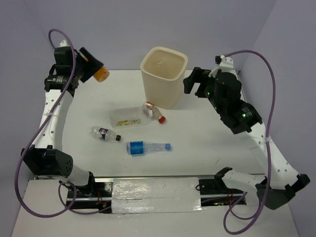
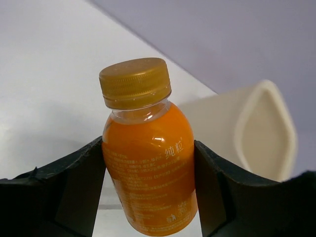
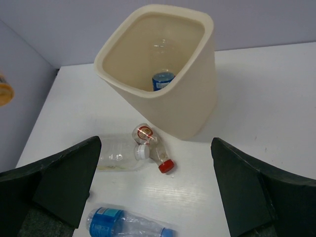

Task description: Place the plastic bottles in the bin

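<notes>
Above the white table (image 1: 207,143), the left claw (image 1: 95,69) clamps the small orange gold-capped plastic bottle (image 2: 148,163) aloft at the far left, cap end nearest the tall cream plastic bin (image 1: 160,94) standing to its right. The right claw (image 1: 193,84) gapes wide, empty, beside that bin.

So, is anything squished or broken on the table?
Yes. The small clear plastic bottle with the red cap, lying by the foot of the tall cream plastic bin, looks crumpled and bent out of shape. Nothing looks spilled.
</notes>
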